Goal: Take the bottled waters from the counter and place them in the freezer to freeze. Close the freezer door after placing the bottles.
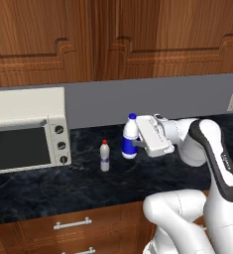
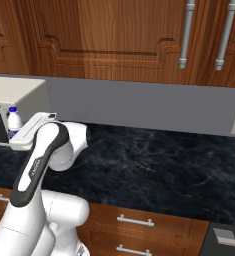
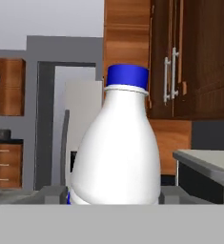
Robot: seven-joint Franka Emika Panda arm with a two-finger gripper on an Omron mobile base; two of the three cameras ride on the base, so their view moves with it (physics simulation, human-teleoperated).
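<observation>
My gripper (image 1: pixel 135 144) is shut on the white bottled water with a blue label and blue cap (image 1: pixel 130 137), held upright at the back of the black marble counter (image 1: pixel 138 181). I cannot tell whether its base touches the counter. In the hand view this bottle (image 3: pixel 116 152) stands close up between my fingertips (image 3: pixel 51 194). The right base view shows its cap and shoulder (image 2: pixel 13 121) beside my hand. The clear bottle with a red cap (image 1: pixel 104 156) stands upright on the counter, to the left of the held one. Far behind, the grey freezer (image 3: pixel 85 109) shows, partly hidden.
A cream toaster oven (image 1: pixel 26 130) sits on the counter at the left, close to the red-capped bottle. Wooden wall cabinets (image 1: pixel 113 39) hang above a grey backsplash. Drawers with silver handles (image 1: pixel 72 224) run under the counter. The counter (image 2: pixel 159 160) stretches bare to the right.
</observation>
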